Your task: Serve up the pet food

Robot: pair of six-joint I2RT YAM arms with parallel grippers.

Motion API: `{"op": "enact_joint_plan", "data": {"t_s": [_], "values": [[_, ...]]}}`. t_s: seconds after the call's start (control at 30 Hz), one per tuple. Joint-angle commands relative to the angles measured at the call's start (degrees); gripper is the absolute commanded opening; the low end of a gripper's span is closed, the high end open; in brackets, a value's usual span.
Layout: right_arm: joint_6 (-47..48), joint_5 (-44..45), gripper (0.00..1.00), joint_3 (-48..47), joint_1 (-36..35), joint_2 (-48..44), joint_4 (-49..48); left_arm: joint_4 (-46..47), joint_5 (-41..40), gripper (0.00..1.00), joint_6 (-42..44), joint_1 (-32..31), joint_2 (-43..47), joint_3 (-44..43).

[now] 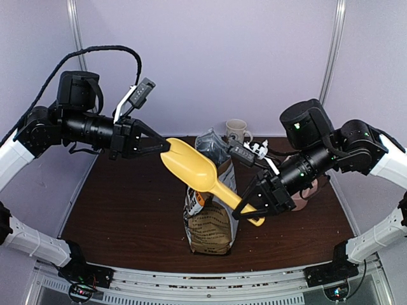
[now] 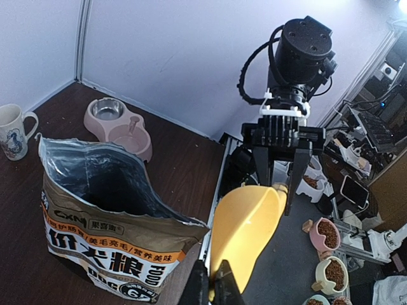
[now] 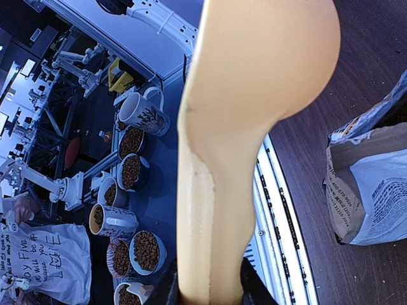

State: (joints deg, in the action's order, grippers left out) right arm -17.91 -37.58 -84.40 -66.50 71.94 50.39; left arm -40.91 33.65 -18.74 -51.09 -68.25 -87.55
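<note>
A yellow plastic scoop (image 1: 191, 166) hangs in the air above the open kraft-brown bag (image 1: 210, 219), held from both ends. My left gripper (image 1: 166, 147) is shut on the front rim of the scoop's bowl (image 2: 248, 222), which looks empty. My right gripper (image 1: 248, 206) is shut on the scoop's handle (image 3: 213, 210). The bag (image 2: 108, 235) stands upright mid-table with its silver-lined mouth open. Its inside is dark, so the pet food in it is hidden.
A pink double bowl (image 2: 121, 127) sits at the table's right side, behind my right arm. A white mug (image 1: 236, 131) stands at the back by the wall. Beyond the table's front rail (image 3: 280, 216), several bowls and cups of kibble (image 3: 146, 251) stand lower down.
</note>
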Motion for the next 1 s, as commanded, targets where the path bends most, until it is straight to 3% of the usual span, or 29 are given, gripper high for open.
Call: {"op": "enact_joint_plan", "data": {"t_s": [0.0, 0.17, 0.23, 0.33, 0.5, 0.67, 0.97], "values": [[1.0, 2.9, 0.17, -1.6, 0.0, -1.5, -0.8, 2.2, 1.2, 0.00, 0.8, 0.3, 0.7, 0.7], [-1.4, 7.8, 0.68, 1.6, 1.4, -4.7, -5.7, 10.6, -2.1, 0.00, -4.6, 0.4, 4.1, 6.1], [-3.6, 10.7, 0.79, 4.6, 2.1, -7.1, -10.3, 17.1, -3.9, 0.00, -9.2, 0.4, 6.1, 9.7], [-7.6, 16.0, 0.87, 10.5, 3.0, -11.5, -20.5, 27.6, -8.0, 0.00, -16.8, 0.4, 8.6, 15.6], [-15.1, 26.6, 0.91, 22.1, 3.2, -18.8, -38.4, 38.6, -13.4, 0.00, -25.0, 0.5, 11.3, 22.0], [-21.4, 29.3, 0.93, 29.7, 3.2, -21.2, -51.6, 42.1, -13.4, 0.00, -28.5, 0.5, 12.3, 25.2], [-23.0, 27.7, 0.82, 30.9, 3.2, -20.4, -56.3, 41.0, -11.3, 0.00, -28.8, 0.5, 13.0, 25.9]]}}
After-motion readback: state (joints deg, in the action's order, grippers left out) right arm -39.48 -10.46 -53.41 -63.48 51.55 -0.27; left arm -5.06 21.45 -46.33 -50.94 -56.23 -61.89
